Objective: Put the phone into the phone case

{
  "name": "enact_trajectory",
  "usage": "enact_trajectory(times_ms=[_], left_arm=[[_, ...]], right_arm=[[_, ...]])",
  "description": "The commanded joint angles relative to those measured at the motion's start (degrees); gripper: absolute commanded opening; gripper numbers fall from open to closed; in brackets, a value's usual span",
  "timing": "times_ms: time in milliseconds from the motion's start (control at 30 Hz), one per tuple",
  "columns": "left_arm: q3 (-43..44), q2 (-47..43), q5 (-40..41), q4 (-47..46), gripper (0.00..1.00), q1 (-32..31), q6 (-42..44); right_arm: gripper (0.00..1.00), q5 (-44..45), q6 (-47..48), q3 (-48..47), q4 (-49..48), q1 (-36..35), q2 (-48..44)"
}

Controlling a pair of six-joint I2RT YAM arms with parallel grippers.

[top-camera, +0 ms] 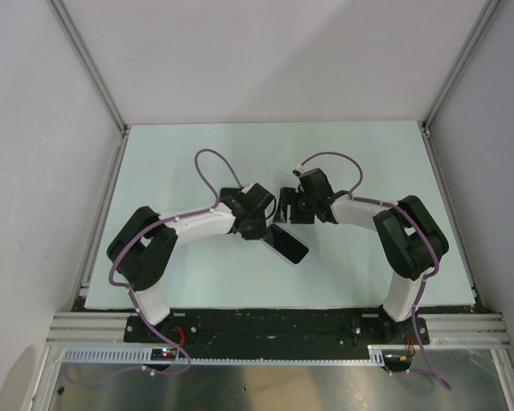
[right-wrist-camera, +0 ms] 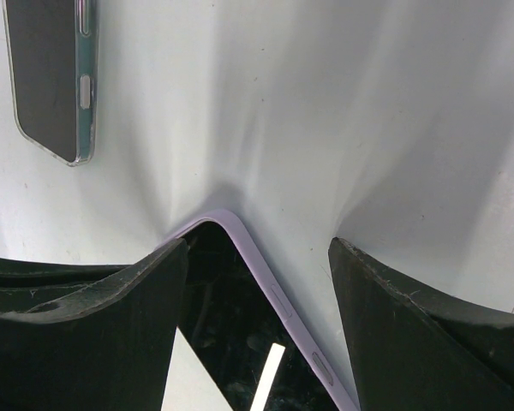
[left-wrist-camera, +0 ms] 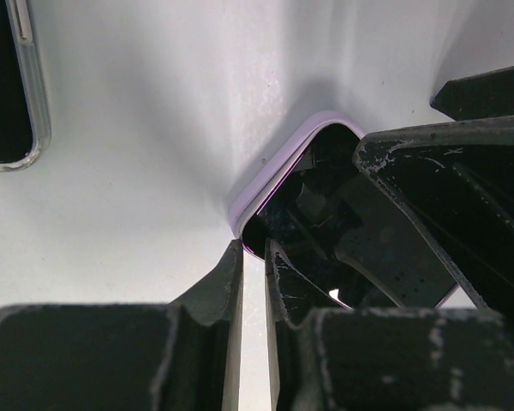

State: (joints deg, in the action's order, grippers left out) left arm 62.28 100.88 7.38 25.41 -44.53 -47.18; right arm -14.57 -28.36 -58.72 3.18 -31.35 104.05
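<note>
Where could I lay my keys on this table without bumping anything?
Bare table runs along the back wall, corner to corner, and along the near edge at mid-table. The centre is crowded: the left gripper and right gripper meet over the lilac phone, with the clear case lying close by.

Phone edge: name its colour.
The phone edge is pale lilac, clearest in the right wrist view.
</note>
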Motion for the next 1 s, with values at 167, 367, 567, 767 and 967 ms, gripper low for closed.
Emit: enact_trajectory(times_ms=[167,367,567,767,967], left_arm=[[-4.72,7.95,-0.46,-3.66,0.09,-1.77,-1.30],[-4.53,10.49,-1.43,-5.02,0.06,-2.08,-1.51],[-3.95,12.82,-2.28,-5.93,0.02,-2.32,-1.80],[-3.55,14.92,-2.86,-6.60,0.00,-2.38,-2.13],[-2.47,17.33,-3.86,-7.47,0.00,-2.94,-2.74]], right_arm=[[0.73,1.53,1.62,0.19,4.11,0.25,0.87],[0.73,1.64,1.71,0.19,4.37,0.24,0.83],[0.73,1.65,1.85,0.22,4.53,0.29,0.90],[0.73,1.80,1.90,0.19,4.86,0.19,0.86],[0.73,2.06,2.12,0.19,5.20,0.07,0.86]])
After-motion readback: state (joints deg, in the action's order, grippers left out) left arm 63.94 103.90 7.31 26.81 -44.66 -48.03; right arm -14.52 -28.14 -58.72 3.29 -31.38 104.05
